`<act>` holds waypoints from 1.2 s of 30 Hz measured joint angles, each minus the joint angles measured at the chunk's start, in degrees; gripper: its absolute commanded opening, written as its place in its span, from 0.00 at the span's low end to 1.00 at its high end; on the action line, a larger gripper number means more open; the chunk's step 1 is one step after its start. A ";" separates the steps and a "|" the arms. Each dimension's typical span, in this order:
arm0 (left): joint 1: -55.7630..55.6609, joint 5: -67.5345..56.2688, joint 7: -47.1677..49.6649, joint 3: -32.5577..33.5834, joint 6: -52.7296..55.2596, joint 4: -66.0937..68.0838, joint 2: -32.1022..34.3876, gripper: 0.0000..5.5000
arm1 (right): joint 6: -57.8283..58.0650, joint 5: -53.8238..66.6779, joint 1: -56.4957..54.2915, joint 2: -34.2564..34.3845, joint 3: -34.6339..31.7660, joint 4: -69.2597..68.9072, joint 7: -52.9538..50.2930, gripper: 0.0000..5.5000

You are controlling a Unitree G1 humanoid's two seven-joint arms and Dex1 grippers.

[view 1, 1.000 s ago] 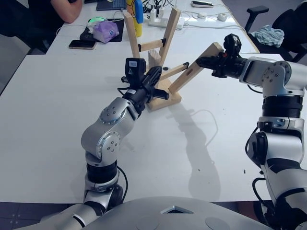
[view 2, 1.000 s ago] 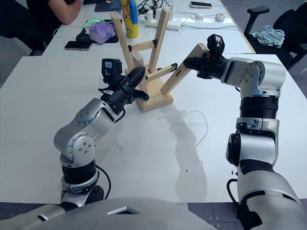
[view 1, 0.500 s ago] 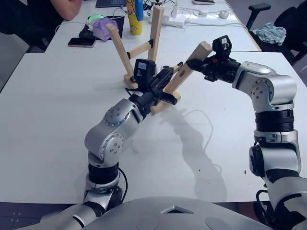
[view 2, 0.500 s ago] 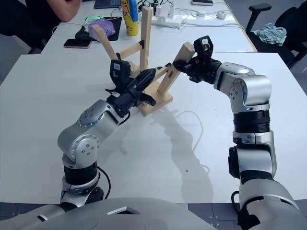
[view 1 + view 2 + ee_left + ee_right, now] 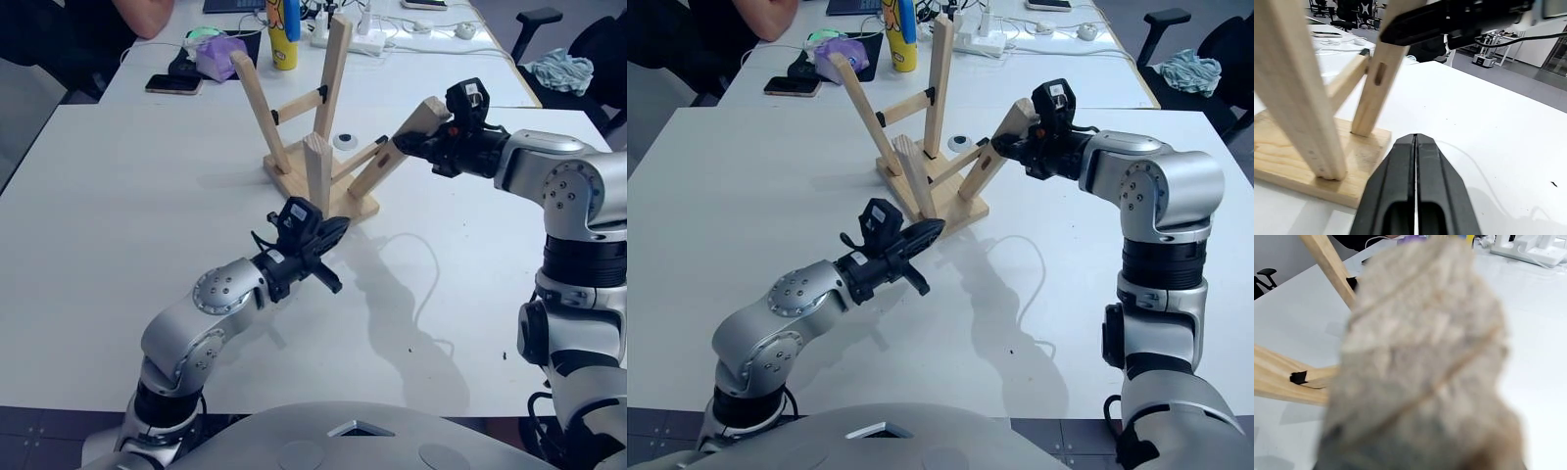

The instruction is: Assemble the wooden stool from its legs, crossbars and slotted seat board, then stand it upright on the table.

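The rightmost leg is clamped by the right gripper. The left gripper is pressed together, empty, just nearer than the seat board.

The stool is pale grained wood with black crossbar ends. The table is white. At eleven o'clock sit a lilac pouch and a yellow bottle.
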 measured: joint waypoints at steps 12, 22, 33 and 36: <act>-8.32 -15.91 1.46 10.41 -5.94 -8.58 -7.74 0.00 | 3.83 2.87 4.85 -2.02 -2.65 -8.48 -0.67 0.19; -18.75 -16.86 9.45 19.33 -3.97 -1.60 -0.64 0.00 | 3.82 3.17 5.61 -1.27 -3.04 -9.46 -1.99 0.19; -22.46 -15.37 7.73 12.31 1.85 4.50 1.40 0.00 | 3.80 3.11 5.62 0.16 -3.03 -9.90 -3.07 0.19; -22.53 -15.40 7.12 11.28 2.80 4.71 1.40 0.00 | 3.80 3.12 5.64 0.32 -3.03 -10.00 -3.29 0.19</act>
